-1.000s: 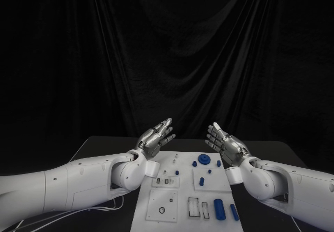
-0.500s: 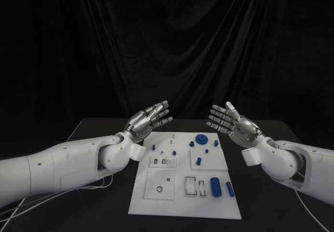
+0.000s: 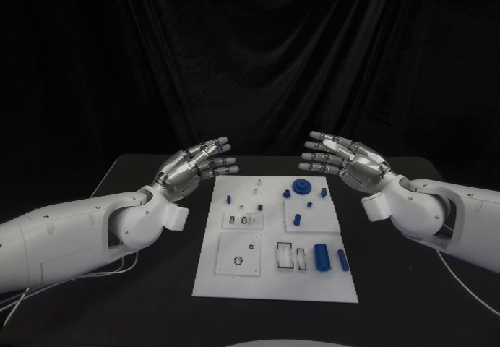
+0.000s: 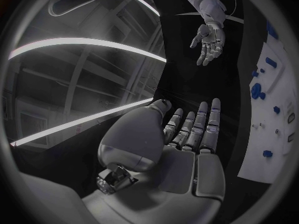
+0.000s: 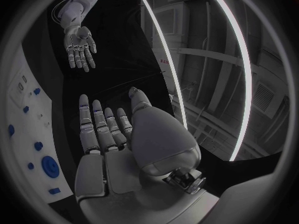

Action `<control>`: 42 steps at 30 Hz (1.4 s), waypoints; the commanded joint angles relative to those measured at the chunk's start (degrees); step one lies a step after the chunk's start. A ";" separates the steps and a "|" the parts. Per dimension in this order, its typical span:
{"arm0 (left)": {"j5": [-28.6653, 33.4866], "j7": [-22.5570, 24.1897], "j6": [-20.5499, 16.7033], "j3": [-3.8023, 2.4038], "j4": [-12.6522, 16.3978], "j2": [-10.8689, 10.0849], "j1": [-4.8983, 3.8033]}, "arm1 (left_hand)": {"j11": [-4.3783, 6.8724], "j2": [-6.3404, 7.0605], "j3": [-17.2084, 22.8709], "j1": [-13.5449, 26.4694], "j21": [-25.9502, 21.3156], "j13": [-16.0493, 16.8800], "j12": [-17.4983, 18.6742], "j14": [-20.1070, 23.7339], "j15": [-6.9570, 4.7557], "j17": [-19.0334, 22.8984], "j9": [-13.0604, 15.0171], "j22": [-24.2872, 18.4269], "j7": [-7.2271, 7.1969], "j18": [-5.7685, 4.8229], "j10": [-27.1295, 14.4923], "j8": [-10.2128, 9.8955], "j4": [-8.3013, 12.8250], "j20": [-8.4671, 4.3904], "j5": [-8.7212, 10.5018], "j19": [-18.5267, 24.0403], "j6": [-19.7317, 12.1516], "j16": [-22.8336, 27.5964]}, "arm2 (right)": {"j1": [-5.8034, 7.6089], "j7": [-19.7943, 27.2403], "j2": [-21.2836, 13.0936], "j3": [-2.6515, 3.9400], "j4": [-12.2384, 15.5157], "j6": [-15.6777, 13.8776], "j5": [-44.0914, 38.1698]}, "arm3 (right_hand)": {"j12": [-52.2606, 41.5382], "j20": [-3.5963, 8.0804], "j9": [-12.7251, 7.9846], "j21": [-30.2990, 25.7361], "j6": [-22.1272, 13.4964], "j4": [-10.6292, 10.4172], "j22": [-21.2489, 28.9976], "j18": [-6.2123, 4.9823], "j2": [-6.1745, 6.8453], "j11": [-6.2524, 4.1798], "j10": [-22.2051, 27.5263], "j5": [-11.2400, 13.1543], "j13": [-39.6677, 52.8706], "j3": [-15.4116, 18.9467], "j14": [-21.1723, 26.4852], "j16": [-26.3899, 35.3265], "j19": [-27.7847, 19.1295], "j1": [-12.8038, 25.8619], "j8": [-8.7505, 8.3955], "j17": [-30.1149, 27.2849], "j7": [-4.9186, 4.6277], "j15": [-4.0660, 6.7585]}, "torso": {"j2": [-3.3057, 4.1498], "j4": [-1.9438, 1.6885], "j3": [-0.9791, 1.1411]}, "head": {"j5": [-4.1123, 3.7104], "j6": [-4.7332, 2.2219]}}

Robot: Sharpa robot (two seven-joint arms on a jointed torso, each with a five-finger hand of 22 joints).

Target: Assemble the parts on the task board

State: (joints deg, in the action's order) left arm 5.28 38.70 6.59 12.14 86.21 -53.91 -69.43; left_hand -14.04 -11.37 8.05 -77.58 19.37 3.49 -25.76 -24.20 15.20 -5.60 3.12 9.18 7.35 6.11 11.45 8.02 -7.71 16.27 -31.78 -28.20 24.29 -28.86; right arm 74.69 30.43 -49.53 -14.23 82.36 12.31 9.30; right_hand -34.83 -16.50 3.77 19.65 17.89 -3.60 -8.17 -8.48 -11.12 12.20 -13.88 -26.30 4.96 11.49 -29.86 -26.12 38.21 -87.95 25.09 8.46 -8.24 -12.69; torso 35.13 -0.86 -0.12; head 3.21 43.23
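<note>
From my remote seat I saw the white task board (image 3: 273,278) lying flat on the black table (image 3: 136,289), with two blue cylinders (image 3: 322,257) standing side by side near its front right corner, smaller blue parts (image 3: 297,219) scattered across its middle, and a blue gear-like knob (image 3: 301,189) near its far edge. Farther back my left hand (image 3: 194,167) hung above the table just off the board's far left corner, fingers spread and holding nothing. My right hand (image 3: 344,161) hovered over the board's far right corner, likewise spread wide and empty, well apart from the left.

Dim backdrop, fisheye-bent wrist edges
</note>
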 commanded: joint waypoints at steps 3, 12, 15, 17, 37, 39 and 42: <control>-0.88 10.97 -2.77 -0.06 3.05 -2.83 -0.09 | -0.17 1.23 1.71 0.37 1.86 0.35 -2.70 -1.66 -0.64 -1.25 0.19 0.93 0.03 -0.56 1.80 0.66 0.28 -0.34 -0.52 -1.42 1.50 -4.18 | 1.97 -0.74 -1.46 0.05 0.42 -4.20 -9.49 | -3.98 1.78 0.77 6.21 6.52 4.23 -2.53 -2.00 0.84 0.42 -4.63 -1.29 0.67 -2.13 -9.58 -4.53 9.67 -4.65 3.61 1.28 -1.32 3.22 | 1.82 0.60 -0.26 | 1.30 1.42; -0.89 12.11 -3.55 -0.05 5.99 -5.93 -0.12 | -0.42 1.78 3.28 1.02 4.05 0.48 -4.33 -1.98 -1.24 -2.38 0.23 2.12 0.07 -0.20 2.78 0.90 0.70 -0.62 -0.93 -2.37 2.30 -7.98 | 6.79 -7.15 -1.76 0.04 0.53 -12.32 -27.39 | -5.12 7.49 0.62 21.67 19.14 5.92 -10.51 -2.18 2.54 -3.00 -18.94 0.55 -1.30 -3.46 -28.67 -7.28 20.65 -4.78 1.96 1.21 -0.31 8.82 | 3.38 0.73 -0.37 | 1.45 3.14; -0.90 12.40 -3.61 -0.05 6.98 -6.63 -0.12 | -0.45 1.76 3.41 1.03 4.15 0.50 -4.49 -1.92 -1.26 -2.41 0.25 2.19 0.07 -0.20 2.87 0.97 0.74 -0.63 -1.01 -2.37 2.49 -8.13 | 8.37 -10.62 -1.70 0.04 0.97 -15.35 -36.56 | -1.01 8.16 0.15 25.96 23.14 4.49 -13.08 -2.27 3.45 -4.23 -26.36 2.74 -1.68 -3.85 -33.47 -7.58 22.58 -3.85 -2.07 1.37 0.30 9.39 | 4.81 -0.17 -0.44 | 0.50 2.66; -0.90 12.57 -3.69 -0.06 8.06 -7.35 -0.12 | -0.49 1.77 3.52 1.05 4.23 0.51 -4.58 -1.76 -1.25 -2.42 0.26 2.24 0.08 -0.21 2.94 1.00 0.79 -0.64 -1.10 -2.32 2.57 -8.21 | 9.48 -13.28 -1.50 0.04 1.31 -17.77 -43.92 | 0.89 8.50 0.27 28.31 25.35 4.00 -14.33 -2.30 3.52 -4.86 -28.91 3.68 -1.58 -4.29 -37.87 -9.73 25.14 -3.89 -2.90 2.41 0.23 10.39 | 5.46 -0.35 -0.49 | 0.28 2.62; -0.19 13.11 -3.89 -0.29 14.10 -11.89 -0.17 | -0.72 1.81 3.96 1.21 4.58 0.55 -4.98 -1.06 -1.18 -2.39 0.31 2.46 0.19 -0.28 3.23 1.16 0.97 -0.65 -1.38 -2.14 2.99 -8.47 | 12.53 -34.08 2.91 0.06 2.49 -24.89 -99.64 | 25.38 10.29 0.28 58.57 29.37 -3.88 -55.89 3.49 13.09 -6.28 -42.04 13.18 -1.19 -13.23 -52.88 -33.85 42.95 -2.60 -18.54 26.94 2.32 12.31 | 10.50 -2.13 -2.54 | -1.70 0.28; -0.12 13.14 -3.85 -0.29 14.18 -12.00 -0.17 | -0.73 1.81 3.99 1.23 4.59 0.55 -4.99 -1.00 -1.17 -2.38 0.31 2.47 0.20 -0.29 3.24 1.17 0.98 -0.65 -1.39 -2.11 3.03 -8.48 | 12.54 -34.79 3.28 0.06 2.65 -24.51 -101.39 | 25.74 10.30 0.34 58.60 29.40 -3.70 -55.94 3.48 13.26 -6.28 -41.88 13.11 -1.19 -13.47 -52.81 -33.90 42.89 -2.68 -18.66 26.97 2.42 12.33 | 10.96 -2.36 -2.72 | -2.19 -0.12; -0.03 13.18 -3.82 -0.30 14.37 -12.23 -0.17 | -0.76 1.79 4.06 1.25 4.60 0.55 -5.00 -0.92 -1.15 -2.38 0.31 2.48 0.21 -0.32 3.25 1.19 1.00 -0.64 -1.42 -2.02 3.06 -8.51 | 12.53 -35.72 3.87 0.06 2.84 -24.06 -103.08 | 26.75 10.26 0.44 57.77 29.18 -3.21 -54.47 3.18 13.66 -6.19 -41.39 13.15 -1.12 -14.21 -52.35 -34.39 41.84 -2.68 -19.20 27.96 2.48 12.37 | 11.56 -2.86 -2.96 | -3.06 -0.99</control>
State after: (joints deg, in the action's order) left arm 4.81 38.86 2.69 11.89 100.32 -66.03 -69.45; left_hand -14.71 -9.97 11.82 -76.59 23.71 3.95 -30.55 -25.49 14.02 -7.96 3.38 11.61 7.57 6.12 14.30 8.86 -6.79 15.66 -32.90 -30.05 26.83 -37.00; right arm 87.11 -0.76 -45.81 -14.22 84.96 -10.64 -85.63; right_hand -8.23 -6.28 4.14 77.64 47.16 -6.71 -62.99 -5.79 2.12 6.10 -55.61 -13.27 3.79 -2.49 -82.53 -60.58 80.44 -90.60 6.09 36.50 -5.98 -0.40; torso 45.73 -3.11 -2.68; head 0.73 42.78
